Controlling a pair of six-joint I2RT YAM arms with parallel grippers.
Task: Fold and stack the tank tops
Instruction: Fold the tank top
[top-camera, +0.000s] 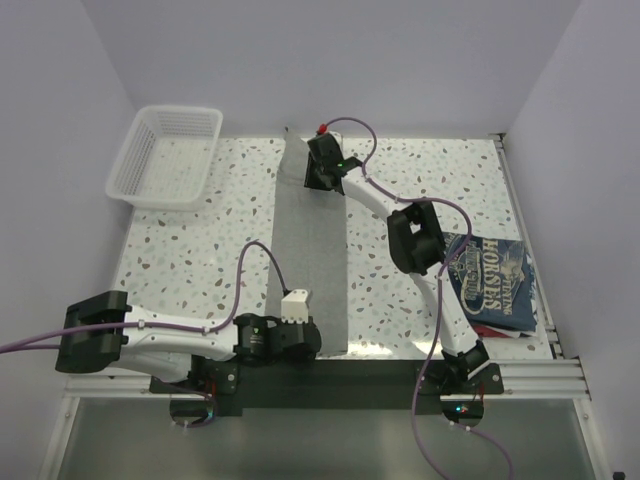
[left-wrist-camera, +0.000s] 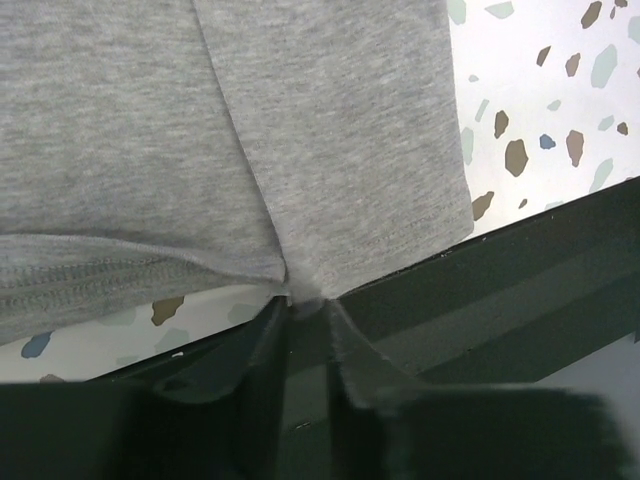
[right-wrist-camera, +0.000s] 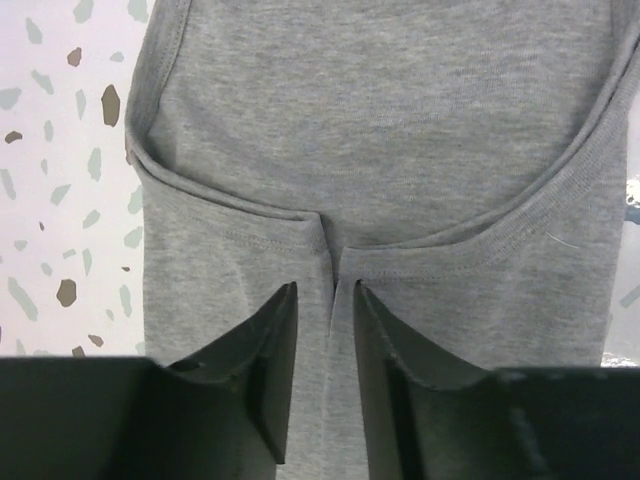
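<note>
Your left gripper (left-wrist-camera: 305, 303) is slightly open at the hem corner of the grey tank top (top-camera: 310, 250). The cloth puckers by the dark fingers (left-wrist-camera: 265, 345), right at the black rail (top-camera: 360, 372).

Your right gripper (right-wrist-camera: 327, 300) has its jaws almost together, with a ridge of the same top's neckline between them, but it isn't gripping the cloth there.

From above, the grey top is a long narrow strip lying between the two grippers. Its far end sits just right of the white mesh basket (top-camera: 150, 200), level with it. From there the strip runs toward you, well past the basket, down to the rail.

The navy tank top (top-camera: 495, 280) with white lettering lies folded far to the right of the basket and nearer to you than it. The red one (top-camera: 492, 329) peeks out from under its near edge.

The table (top-camera: 200, 260) is pale terrazzo flecked with brown, grey and blue-green. Plain pale walls (top-camera: 350, 60) close it in behind the basket, beside it and on the opposite side — lilac-white, unmarked.
</note>
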